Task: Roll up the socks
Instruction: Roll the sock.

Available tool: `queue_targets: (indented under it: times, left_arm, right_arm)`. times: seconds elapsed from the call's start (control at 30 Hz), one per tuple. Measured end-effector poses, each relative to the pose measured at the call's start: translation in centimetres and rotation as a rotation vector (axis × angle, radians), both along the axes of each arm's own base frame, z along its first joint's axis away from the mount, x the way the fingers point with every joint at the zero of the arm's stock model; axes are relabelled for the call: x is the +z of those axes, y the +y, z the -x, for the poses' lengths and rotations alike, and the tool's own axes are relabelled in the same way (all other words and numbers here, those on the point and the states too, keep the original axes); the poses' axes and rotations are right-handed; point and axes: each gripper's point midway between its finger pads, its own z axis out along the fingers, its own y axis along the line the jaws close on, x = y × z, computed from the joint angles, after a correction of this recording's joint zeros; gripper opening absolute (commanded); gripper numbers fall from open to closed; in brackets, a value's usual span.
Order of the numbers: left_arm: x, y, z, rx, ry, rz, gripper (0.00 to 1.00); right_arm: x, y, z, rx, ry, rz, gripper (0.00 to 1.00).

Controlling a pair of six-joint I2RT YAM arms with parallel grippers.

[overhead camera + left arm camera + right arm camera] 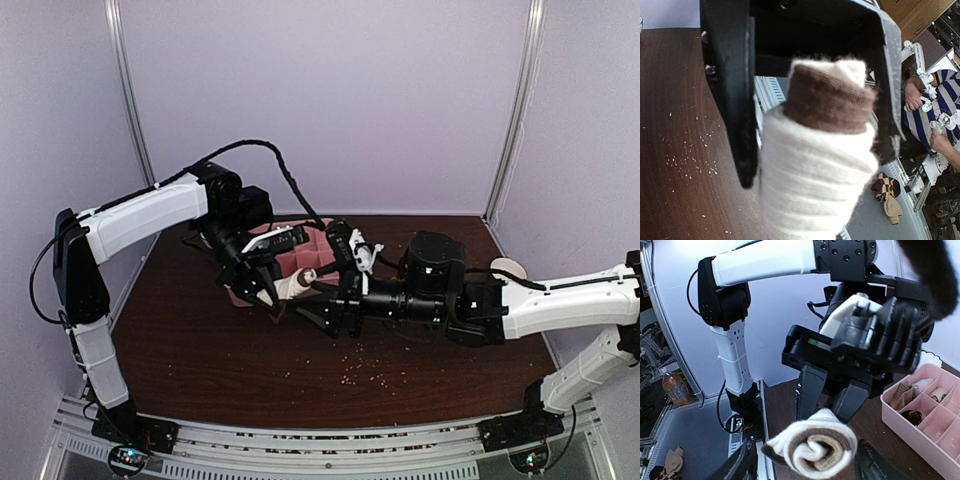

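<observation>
A rolled cream-white sock with a brown patch point(297, 285) is held above the table in front of the pink tray. My left gripper point(266, 287) is shut on it; in the left wrist view the roll point(820, 165) fills the space between the black fingers point(735, 125). My right gripper point(335, 302) is open, its fingers point(737, 465) standing either side of the roll's spiral end point(815, 450) without clamping it. A dark argyle sock point(887, 192) lies on the grey floor beyond the table edge.
The pink compartment tray point(318, 240) stands behind the grippers and holds several small sock items point(902, 395). A small white bowl point(507, 268) sits at the right. Crumbs point(360, 370) dot the brown table. A bottle point(674, 387) stands off the table.
</observation>
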Motion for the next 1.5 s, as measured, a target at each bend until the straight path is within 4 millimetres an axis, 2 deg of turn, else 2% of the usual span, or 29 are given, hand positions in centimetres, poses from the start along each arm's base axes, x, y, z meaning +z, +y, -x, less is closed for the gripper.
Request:
queue_targets:
  times: [0.1,0.13,0.27,0.37,0.43,0.5,0.67,0.83,1.1,1.2,1.4,1.5]
  left_arm:
    - [0.1,0.0,0.1,0.000,0.010,0.001,0.02]
    - [0.2,0.0,0.2,-0.001,0.013,0.000,0.03]
    - [0.2,0.2,0.3,-0.003,0.020,-0.008,0.16]
    - [0.1,0.3,0.4,-0.004,0.019,-0.015,0.32]
    - [0.0,0.4,0.3,-0.004,0.015,-0.018,0.40]
    - [0.0,0.4,0.2,-0.004,0.011,-0.020,0.53]
    - [0.1,0.2,-0.1,0.008,-0.008,-0.019,0.56]
    - [0.0,0.2,-0.7,0.056,-0.096,-0.003,0.54]
    - [0.3,-0.2,-2.3,0.160,-0.236,0.026,0.40]
    - [0.4,-0.2,-3.1,0.205,-0.280,0.022,0.31]
    - [0.2,-0.2,-4.8,0.289,-0.361,0.012,0.06]
    - [-0.3,0.0,-5.6,0.335,-0.412,-0.002,0.00]
  right_arm:
    - [0.6,0.7,0.3,0.034,-0.019,0.002,0.56]
    - [0.8,0.8,0.4,0.040,-0.022,0.000,0.51]
    - [0.8,1.3,0.4,0.059,-0.022,0.001,0.01]
    - [0.8,1.8,0.1,0.060,-0.016,0.012,0.00]
    - [0.9,2.2,-0.1,0.060,-0.007,0.025,0.00]
    - [0.9,2.4,-0.2,0.058,0.001,0.039,0.00]
    - [-0.2,1.9,-1.7,-0.041,0.018,0.077,0.00]
    - [-0.7,0.7,-3.4,-0.180,0.053,0.043,0.00]
    - [0.6,0.2,-4.4,-0.293,0.132,-0.109,0.00]
    - [0.6,0.6,-4.6,-0.317,0.159,-0.138,0.00]
    - [0.9,1.0,-5.2,-0.348,0.239,-0.213,0.00]
    - [0.5,1.1,-5.4,-0.361,0.287,-0.227,0.00]
